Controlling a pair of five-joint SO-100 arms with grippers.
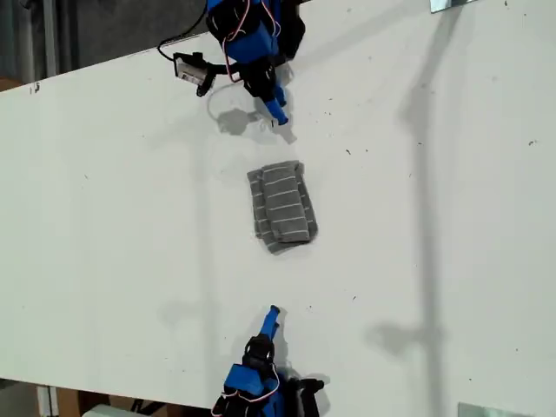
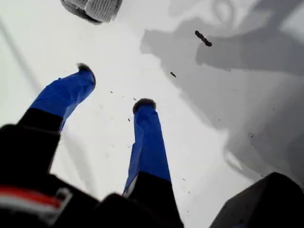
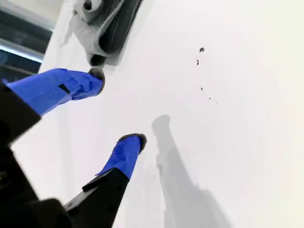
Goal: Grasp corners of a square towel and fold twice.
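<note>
The towel (image 1: pixel 280 204), dark grey with thin pale stripes, lies folded into a small thick rectangle in the middle of the white table (image 1: pixel 104 217). Its corners are stacked in the folds; one rounded end (image 1: pixel 278 247) points toward the exterior view's bottom. My first gripper (image 1: pixel 273 314) is the one at the exterior view's bottom, open and empty, a short way from that end. In the first wrist view, the towel's end (image 2: pixel 92 8) shows beyond my first gripper (image 2: pixel 114 86). My second gripper (image 1: pixel 276 115) at the exterior view's top is open, apart from the towel. The second wrist view shows my second gripper (image 3: pixel 116 106) over bare table.
A small camera on a cable (image 1: pixel 189 69) sticks out beside the arm at the exterior view's top. A grey and black fixture (image 3: pixel 102 23) lies past my second gripper's fingertips. Metal plates (image 1: pixel 452 4) (image 1: pixel 491 410) sit at the exterior view's right corners. Long shadows cross the table.
</note>
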